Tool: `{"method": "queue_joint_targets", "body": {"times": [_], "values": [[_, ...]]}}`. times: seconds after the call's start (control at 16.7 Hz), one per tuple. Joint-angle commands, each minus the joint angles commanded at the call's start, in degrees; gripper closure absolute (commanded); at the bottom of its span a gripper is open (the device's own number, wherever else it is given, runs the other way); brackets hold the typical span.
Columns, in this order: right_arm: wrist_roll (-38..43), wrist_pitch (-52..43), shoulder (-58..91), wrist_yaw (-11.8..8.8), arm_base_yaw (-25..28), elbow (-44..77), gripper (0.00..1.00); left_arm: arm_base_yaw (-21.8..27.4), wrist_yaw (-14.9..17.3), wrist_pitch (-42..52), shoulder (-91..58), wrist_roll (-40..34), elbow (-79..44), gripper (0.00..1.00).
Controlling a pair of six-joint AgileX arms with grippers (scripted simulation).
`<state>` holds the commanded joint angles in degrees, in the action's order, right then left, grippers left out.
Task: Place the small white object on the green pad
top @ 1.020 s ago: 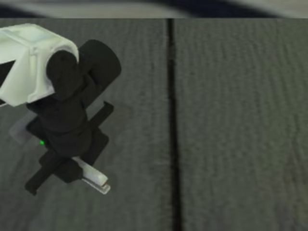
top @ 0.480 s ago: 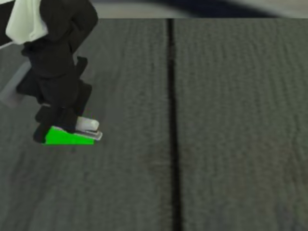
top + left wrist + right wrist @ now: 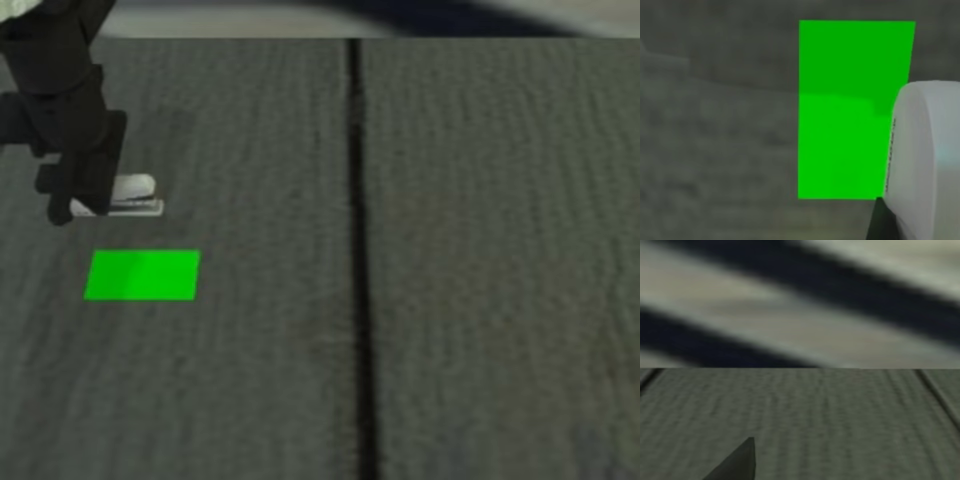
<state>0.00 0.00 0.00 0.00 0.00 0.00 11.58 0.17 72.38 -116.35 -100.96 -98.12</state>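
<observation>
Spanning the whole top view is the table [image 3: 480,280], a dark grey-green textured surface split by one narrow black seam [image 3: 357,250] running from far edge to near edge a little right of centre. Next in size, the left arm [image 3: 55,70] enters at the upper-left corner, black casing over the table's left side. Below it lies the green pad [image 3: 142,275], flat on the left half of the table, long side running left to right, fully uncovered, nothing resting on it. The left gripper [image 3: 85,195] sits just beyond the pad's far edge, fingers pressed against the small white object [image 3: 135,190], which juts out to the right of the fingers with its greyish base underneath. Object and pad are apart in the top view, a strip of bare table showing between them. Left wrist view: the white object [image 3: 922,165] fills the frame's edge close to the lens, the pad [image 3: 845,110] beyond it with one corner hidden behind it. Nothing stands between object and pad. Right gripper: only a dark finger tip [image 3: 737,462] shows in the right wrist view, over bare table; whether it is open cannot be told.
</observation>
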Motion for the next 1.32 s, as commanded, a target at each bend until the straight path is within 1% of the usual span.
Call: {"method": "queue_joint_targets", "body": {"times": [0.18, 0.3, 0.6, 0.72, 1.02, 1.32], "values": [[0.0, 0.0, 0.0, 0.0, 0.0, 0.0, 0.0, 0.2, 0.0, -0.3, 0.2, 0.1, 0.3, 1.0], [0.0, 0.0, 0.0, 0.0, 0.0, 0.0, 0.0, 0.2, 0.0, -2.4, -0.4, 0.0, 2.0, 1.0], [0.0, 0.0, 0.0, 0.0, 0.0, 0.0, 0.0, 0.2, 0.0, -15.3, -3.8, -0.2, 10.7, 1.0], [0.0, 0.0, 0.0, 0.0, 0.0, 0.0, 0.0, 0.3, 0.0, -19.2, -5.0, -0.3, 13.7, 1.0], [0.0, 0.0, 0.0, 0.0, 0.0, 0.0, 0.0, 0.4, 0.0, -20.6, -5.6, -0.3, 15.0, 1.0], [0.0, 0.0, 0.0, 0.0, 0.0, 0.0, 0.0, 0.4, 0.0, -20.6, -5.6, -0.3, 15.0, 0.62]]}}
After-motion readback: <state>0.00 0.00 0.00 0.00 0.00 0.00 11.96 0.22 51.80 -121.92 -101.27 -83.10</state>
